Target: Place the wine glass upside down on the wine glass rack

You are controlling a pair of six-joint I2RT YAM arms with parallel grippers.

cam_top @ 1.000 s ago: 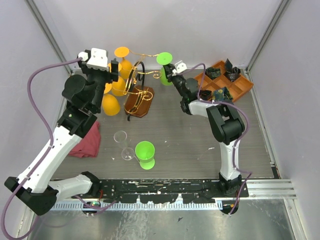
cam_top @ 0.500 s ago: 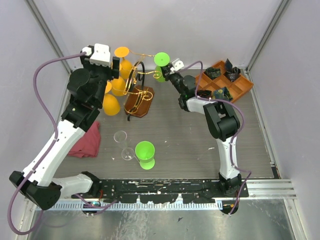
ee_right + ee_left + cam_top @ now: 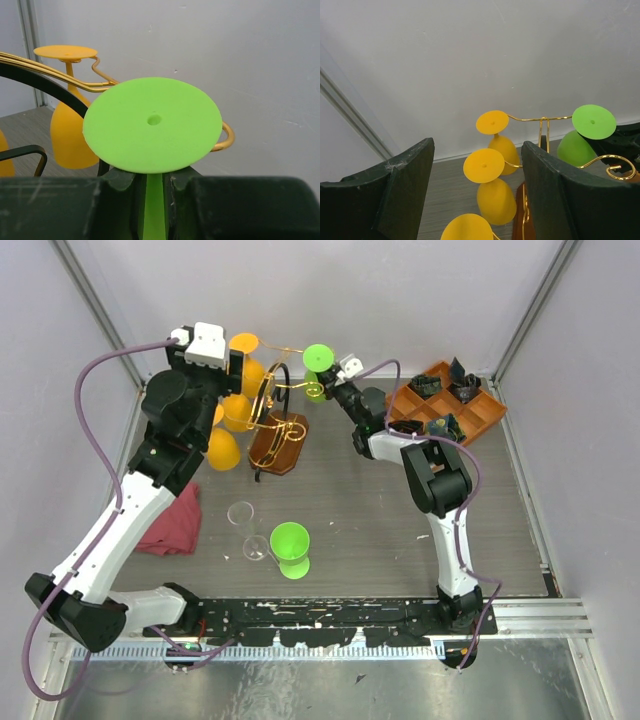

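At the rack (image 3: 278, 440): right pincer (image 3: 154, 187) grips inverted green wine glass (image 3: 152, 125) by stem, seating and release left; left pincer (image 3: 477, 150) gapes empty.

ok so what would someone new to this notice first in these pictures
The bright green glass, held foot-up by its stem in the right gripper at the gold wire of the rack. Then the orange glasses hanging upside down on its left side, with the open left gripper facing them. A second green glass stands near the arm bases.
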